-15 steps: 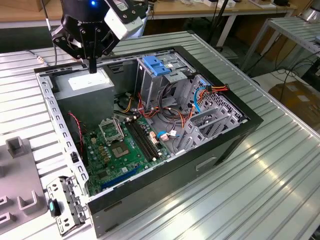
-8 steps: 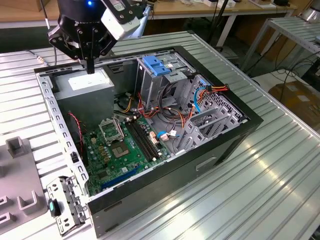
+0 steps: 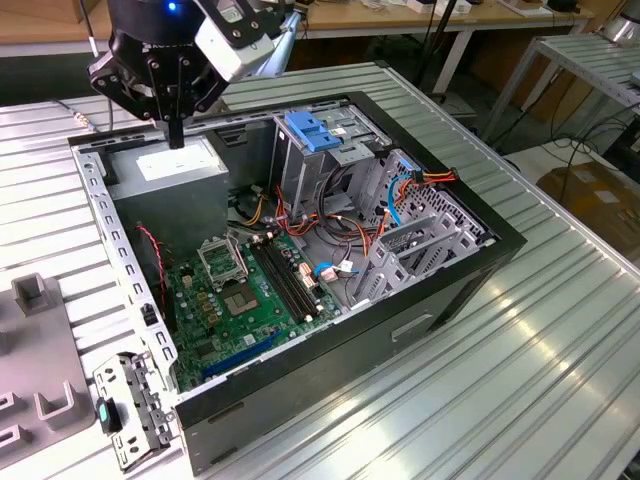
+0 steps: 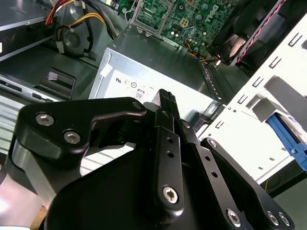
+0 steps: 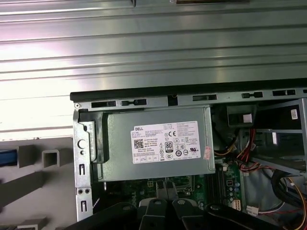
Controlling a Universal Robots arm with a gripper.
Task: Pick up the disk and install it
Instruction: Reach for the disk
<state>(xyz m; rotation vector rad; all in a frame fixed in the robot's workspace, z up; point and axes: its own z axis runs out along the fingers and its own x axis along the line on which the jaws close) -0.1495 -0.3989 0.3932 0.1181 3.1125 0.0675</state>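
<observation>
Gripper [image 3: 176, 138] pinched shut on nothing above the power supply [image 3: 175, 165], and the disk [image 5: 6, 157], if that blue sliver's it, lies outside the case [image 5: 144, 94] among the fixtures [image 5: 48, 158], axis unclear.

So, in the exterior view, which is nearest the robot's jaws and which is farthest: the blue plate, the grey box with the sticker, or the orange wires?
1. The grey box: directly beneath the gripper.
2. The blue plate: atop the drive cage, toward the exterior view's right.
3. The orange wires: farther right again, by the rim of the case.
</observation>
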